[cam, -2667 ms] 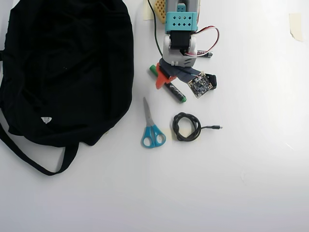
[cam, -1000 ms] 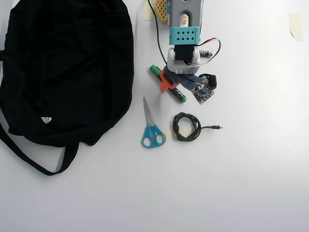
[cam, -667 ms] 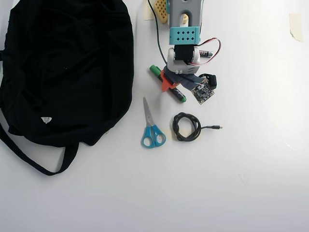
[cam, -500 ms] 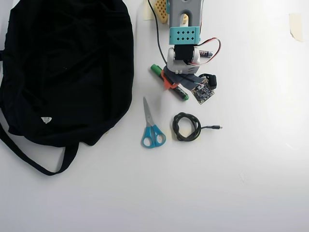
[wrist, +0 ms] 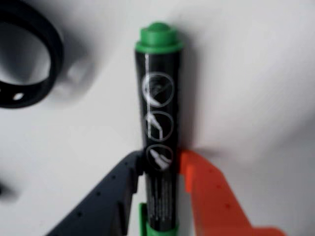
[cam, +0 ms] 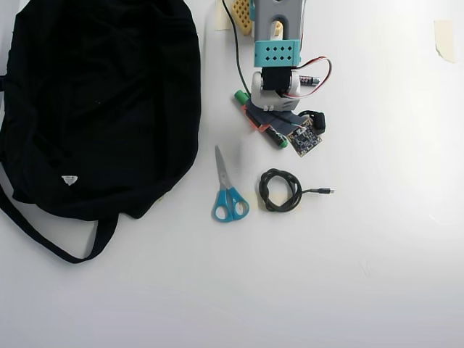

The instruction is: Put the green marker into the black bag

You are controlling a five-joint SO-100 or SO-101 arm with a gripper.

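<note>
The green marker has a black barrel with white print and a green cap. In the wrist view it stands between my dark finger and my orange finger, and both touch the barrel. My gripper is shut on it, low over the white table. In the overhead view the marker lies slantwise under my gripper, with a green end showing on each side. The black bag lies at the upper left, well apart from the gripper, with its strap trailing below it.
Blue-handled scissors and a coiled black cable lie just below the gripper in the overhead view. A black looped band lies beside the marker in the wrist view. A piece of tape is at the far right.
</note>
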